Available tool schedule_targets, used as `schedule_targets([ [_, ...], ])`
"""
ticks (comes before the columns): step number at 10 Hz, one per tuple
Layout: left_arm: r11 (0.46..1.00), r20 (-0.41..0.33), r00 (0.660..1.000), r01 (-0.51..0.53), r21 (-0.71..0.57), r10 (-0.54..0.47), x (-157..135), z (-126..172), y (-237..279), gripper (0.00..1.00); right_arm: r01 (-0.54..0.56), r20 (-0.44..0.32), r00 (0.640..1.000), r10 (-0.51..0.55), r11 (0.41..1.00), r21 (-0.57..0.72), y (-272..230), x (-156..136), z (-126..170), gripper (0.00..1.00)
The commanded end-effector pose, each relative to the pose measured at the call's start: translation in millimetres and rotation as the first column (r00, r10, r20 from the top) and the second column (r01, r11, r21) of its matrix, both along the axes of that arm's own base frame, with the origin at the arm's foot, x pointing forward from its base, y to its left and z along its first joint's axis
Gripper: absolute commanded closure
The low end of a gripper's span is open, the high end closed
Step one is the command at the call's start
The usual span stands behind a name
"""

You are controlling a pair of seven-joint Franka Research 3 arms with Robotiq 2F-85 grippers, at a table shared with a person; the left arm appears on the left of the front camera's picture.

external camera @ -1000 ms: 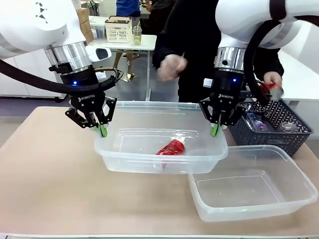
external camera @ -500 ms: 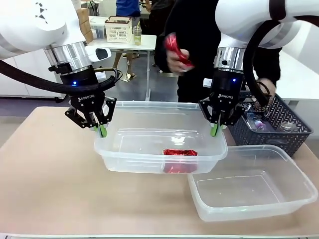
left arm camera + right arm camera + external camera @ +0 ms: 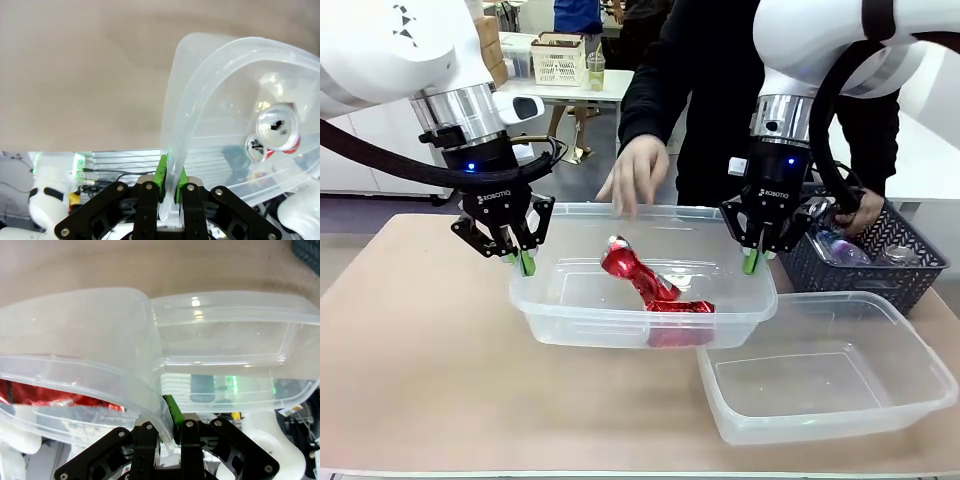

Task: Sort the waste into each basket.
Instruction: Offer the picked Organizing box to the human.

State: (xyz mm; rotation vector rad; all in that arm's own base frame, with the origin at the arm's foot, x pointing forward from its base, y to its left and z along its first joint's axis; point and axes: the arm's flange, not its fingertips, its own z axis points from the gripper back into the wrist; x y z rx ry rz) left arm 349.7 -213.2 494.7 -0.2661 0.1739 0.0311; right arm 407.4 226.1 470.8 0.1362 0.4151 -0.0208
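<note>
1. Front: left hand (image 3: 524, 262) and right hand (image 3: 751, 263) are each clamping a rim of the tub (image 3: 620, 325). One can (image 3: 632, 273) is tilting inside it and a second can (image 3: 682, 308) is lying flat. The person's hand (image 3: 635, 175) is hovering over the far rim.
2. Left wrist: the fingers (image 3: 161, 172) are pinching the rim, and two can ends are showing inside the tub.
3. Right wrist: the fingers are pinching the rim, with the second tub (image 3: 225, 340) sitting just beside on the tabletop.

My right arm (image 3: 815, 35) hides part of the dark lattice plastic basket (image 3: 910, 272) beside the clear rectangular plastic tub (image 3: 570, 288); the person's hand (image 3: 867, 212) there is half covered.
</note>
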Motion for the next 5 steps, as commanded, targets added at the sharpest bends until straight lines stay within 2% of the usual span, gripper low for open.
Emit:
schedule_targets([
  [1, 0.999, -0.001, 1.0, -0.029, -0.023, 0.029, -1.3, 3.8, -0.5, 0.93, -0.014, 0.001, 1.0, 0.014, 1.0, 0.0, -0.4, 0.3, 4.8, 0.93],
  [5, 0.999, -0.001, 1.0, -0.029, -0.023, 0.029, -1.3, 3.8, -0.5, 0.93, -0.014, 0.001, 1.0, 0.014, 1.0, 0.0, -0.4, 0.3, 4.8, 0.93],
])
